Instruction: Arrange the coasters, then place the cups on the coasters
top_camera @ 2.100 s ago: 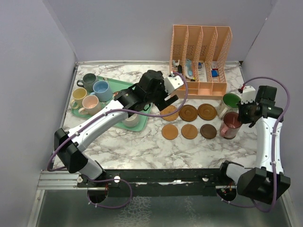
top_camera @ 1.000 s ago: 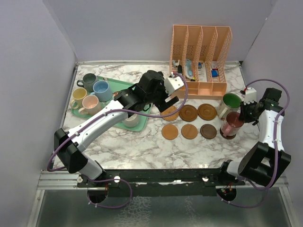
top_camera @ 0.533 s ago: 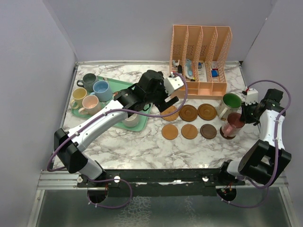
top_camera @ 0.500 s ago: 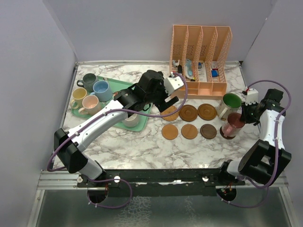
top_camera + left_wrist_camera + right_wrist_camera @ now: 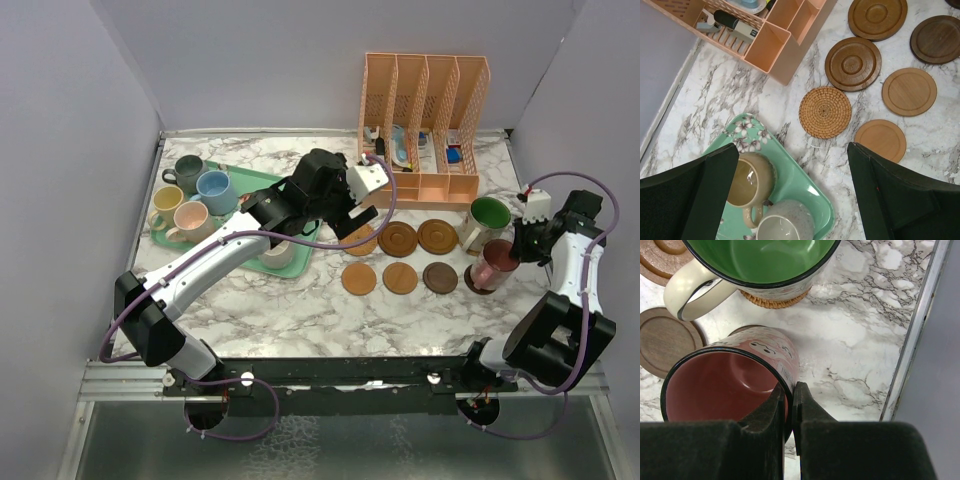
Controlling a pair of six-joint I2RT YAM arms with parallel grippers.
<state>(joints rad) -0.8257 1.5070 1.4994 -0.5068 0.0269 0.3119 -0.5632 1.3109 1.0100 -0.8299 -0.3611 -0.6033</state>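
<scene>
Over on the right side of the table, my right gripper was clamped on the rim of the maroon cup, which sat over a dark coaster. Couldn't tell if it was seated flat yet, tbh. The green cup just behind it was already on its woven coaster. So I'd call that one done, one nearly. Six bare coasters lay in two neat rows in the middle, so arranging looked far from finished. My left gripper hung wide and empty over the edge of the mint tray, where six cups needed moving.
</scene>
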